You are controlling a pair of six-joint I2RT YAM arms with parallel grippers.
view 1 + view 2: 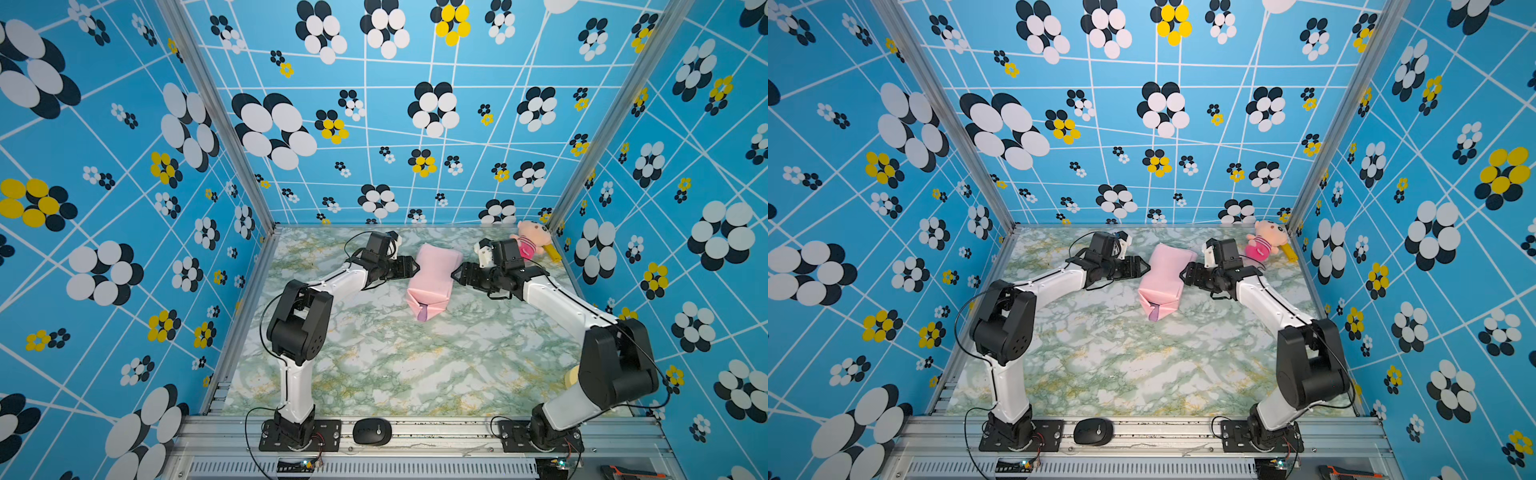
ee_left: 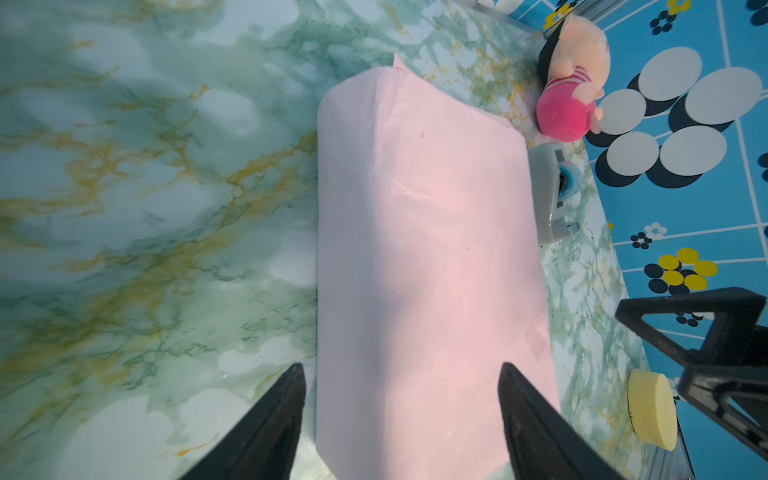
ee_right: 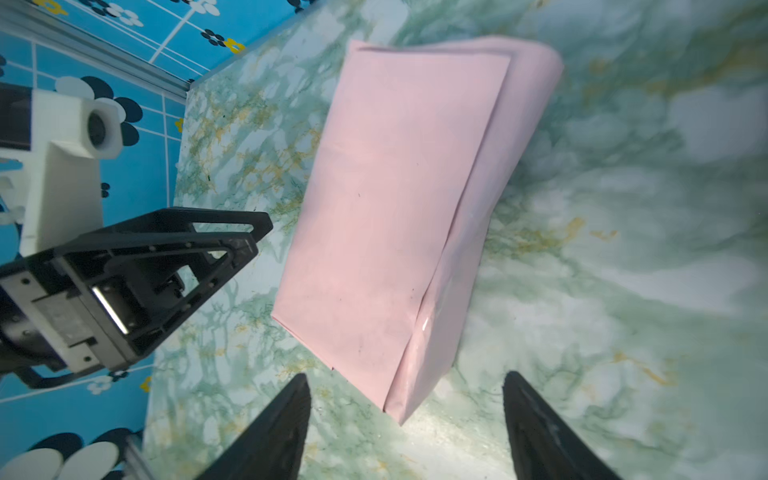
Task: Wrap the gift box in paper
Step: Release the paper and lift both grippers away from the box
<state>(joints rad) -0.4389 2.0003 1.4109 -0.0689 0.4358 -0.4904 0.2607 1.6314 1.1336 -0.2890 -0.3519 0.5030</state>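
In both top views you see the paper [image 1: 432,274] folded into a long pale pink parcel with a small lilac flap at its near end. It lies toward the back of the marble table [image 1: 395,365], between the two pincers. The left gripper [image 1: 413,266] and the right gripper [image 1: 455,275] both stand wide, close to the parcel's long sides, and hold nothing.

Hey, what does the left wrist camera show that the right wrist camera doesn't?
Left wrist only: the plush toy, grey tape dispenser, yellow disc and right gripper. Right wrist only: the left gripper and an overlapped seam along the paper. Both: the pink paper on the marble table, framed by open jaws.
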